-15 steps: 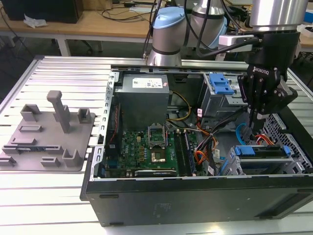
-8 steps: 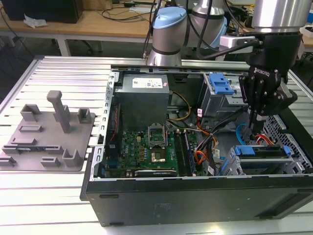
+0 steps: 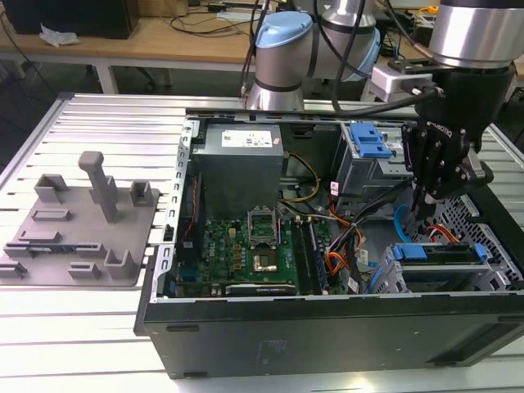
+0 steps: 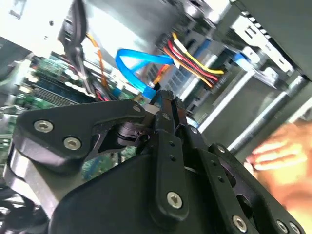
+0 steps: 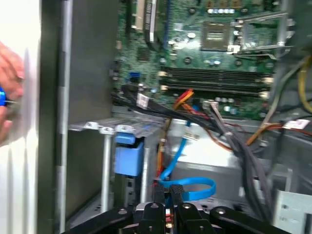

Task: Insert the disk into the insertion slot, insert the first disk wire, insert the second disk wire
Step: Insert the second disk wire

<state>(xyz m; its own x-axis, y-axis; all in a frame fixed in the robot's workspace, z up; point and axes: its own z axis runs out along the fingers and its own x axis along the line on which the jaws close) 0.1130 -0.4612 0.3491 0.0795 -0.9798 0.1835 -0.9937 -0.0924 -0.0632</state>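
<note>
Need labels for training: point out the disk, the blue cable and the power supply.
the disk (image 3: 434,252): exterior view, on its blue carrier's front edge.
the blue cable (image 4: 144,57): second wrist view, on its loop.
the power supply (image 3: 237,176): exterior view, on its grey face.

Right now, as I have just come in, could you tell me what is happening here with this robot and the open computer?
A robot arm is working inside an open desktop computer case. The disk in its blue carrier already sits in the insertion slot of the grey drive cage. The gripper is low beside that cage and seems shut on the end of a blue data cable. A person's hand is just outside the case wall.
</note>
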